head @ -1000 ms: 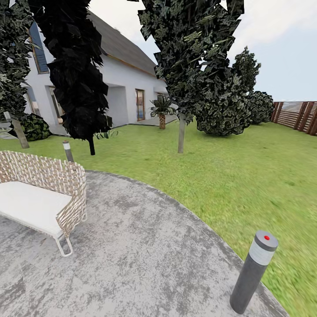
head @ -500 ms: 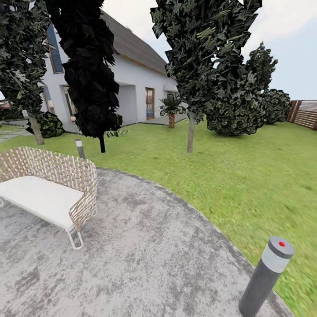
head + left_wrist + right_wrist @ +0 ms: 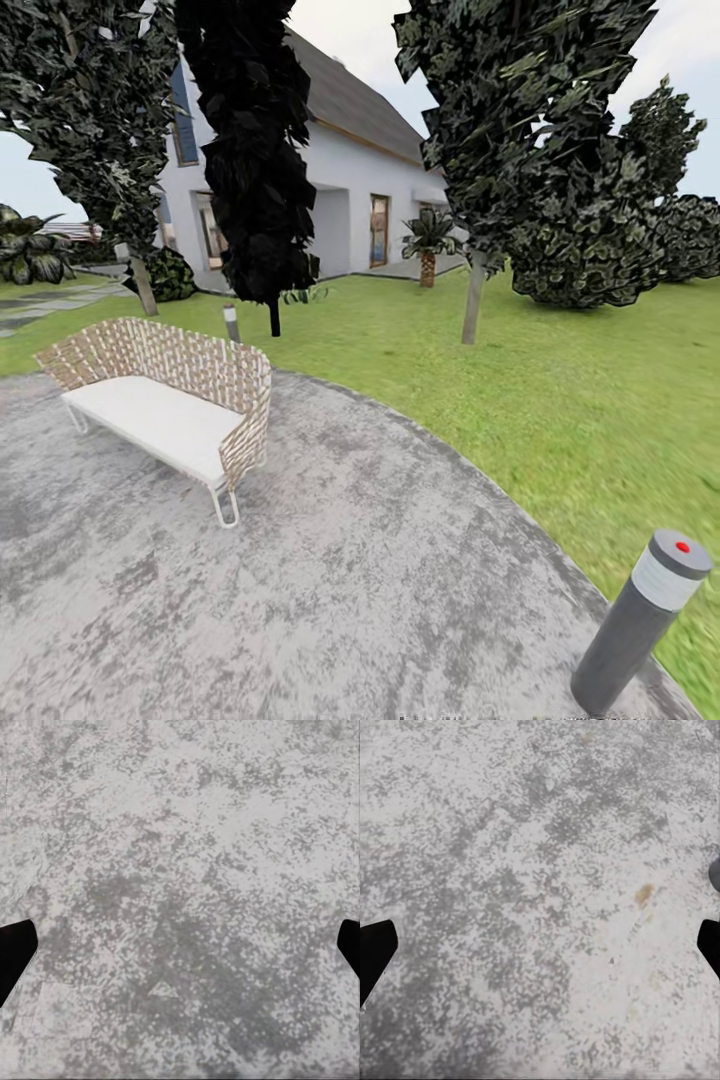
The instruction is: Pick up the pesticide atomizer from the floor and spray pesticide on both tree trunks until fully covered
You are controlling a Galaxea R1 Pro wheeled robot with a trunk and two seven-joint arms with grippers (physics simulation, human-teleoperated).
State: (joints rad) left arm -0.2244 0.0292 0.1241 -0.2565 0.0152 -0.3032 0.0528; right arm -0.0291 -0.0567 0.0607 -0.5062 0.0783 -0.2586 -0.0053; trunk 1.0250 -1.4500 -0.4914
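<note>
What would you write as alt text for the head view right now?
A woven wicker bench with a white cushion stands on a grey mottled paved patio, with a grey bollard light at its edge. Beyond lie a green lawn, dark-leaved trees and a white house.

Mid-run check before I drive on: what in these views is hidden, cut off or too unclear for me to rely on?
- Pale tree trunk, head view: its top is buried in its own foliage.
- Second pale trunk, head view: top hidden by leaves.
- Bollard, head view: base meets the bottom edge.
- Left gripper, left wrist view: fingertips cut by the side edges, over the paving.
- Right gripper, right wrist view: the same; a small blurred brown spot cannot be identified.
</note>
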